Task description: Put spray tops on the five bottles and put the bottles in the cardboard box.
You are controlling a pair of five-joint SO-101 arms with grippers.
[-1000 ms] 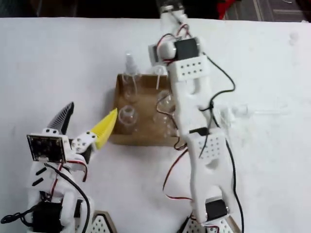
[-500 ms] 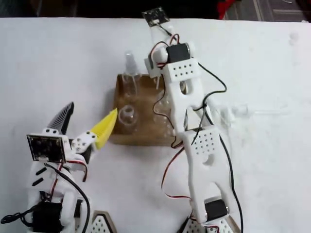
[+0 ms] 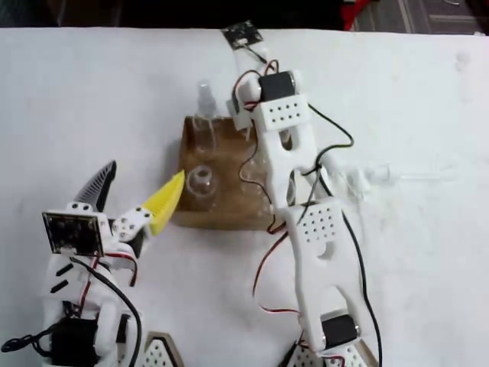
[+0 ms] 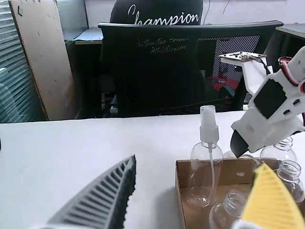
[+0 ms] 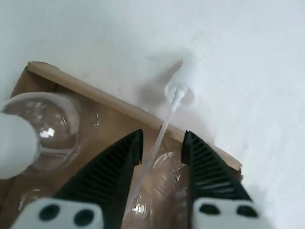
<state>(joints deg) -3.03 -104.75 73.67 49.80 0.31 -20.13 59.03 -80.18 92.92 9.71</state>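
Right pincer [image 5: 159,143], narrowly parted, straddles a spray top [image 5: 178,90] tube at the cardboard box [image 5: 86,89] rim; left pincer [image 3: 147,168] gapes wide above the table [image 3: 92,92] beside it.

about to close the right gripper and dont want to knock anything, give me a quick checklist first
1. Spray top tube lined up between the fingers of the right gripper: ok, gripper open.
2. Spray top inside the cardboard box: not ok, its head lies past the rim.
3. Left gripper clear of the box: cannot tell, its yellow tip sits at the edge.
4. Capped bottle and open bottle upright: ok.
5. Spare spray top on the table: ok.
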